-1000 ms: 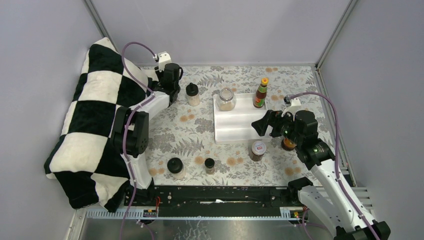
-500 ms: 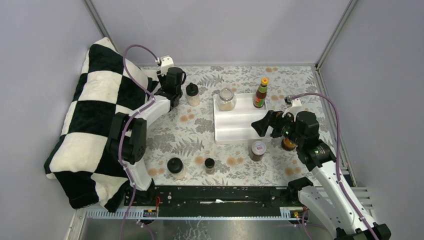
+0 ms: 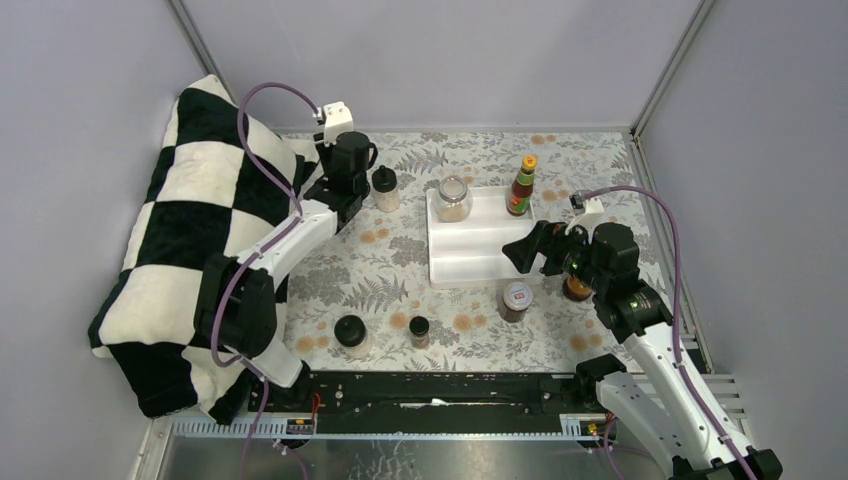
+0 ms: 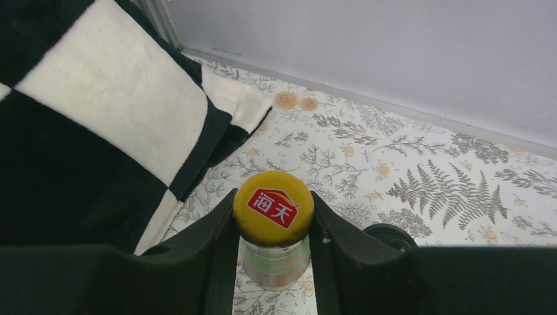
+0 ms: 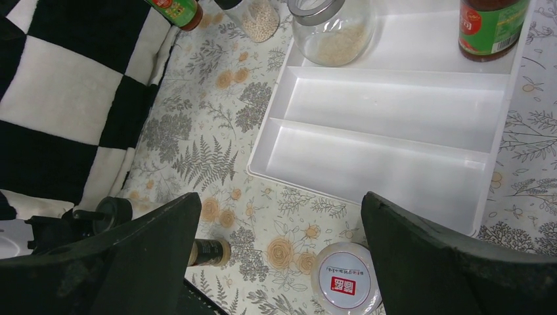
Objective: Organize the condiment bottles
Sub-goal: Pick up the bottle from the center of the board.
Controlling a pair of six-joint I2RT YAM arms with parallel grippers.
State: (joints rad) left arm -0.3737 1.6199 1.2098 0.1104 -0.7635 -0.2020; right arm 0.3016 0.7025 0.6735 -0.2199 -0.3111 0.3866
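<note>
Well, my left gripper [image 4: 272, 226] is squeezed tight on a sauce bottle [image 4: 274, 207], up at 11 o'clock by the blanket [image 4: 98, 111]. My right gripper [image 5: 279, 199] is spread wide, holds nothing and hangs over the tray's [image 3: 480, 255] near edge. Since a second ago the left one carried the bottle a bit toward 3 o'clock; the right one stayed put. In the tray, a grain jar [image 3: 452, 198] sits at its 11 o'clock corner and a second sauce bottle [image 3: 520, 188] at 1 o'clock.
</note>
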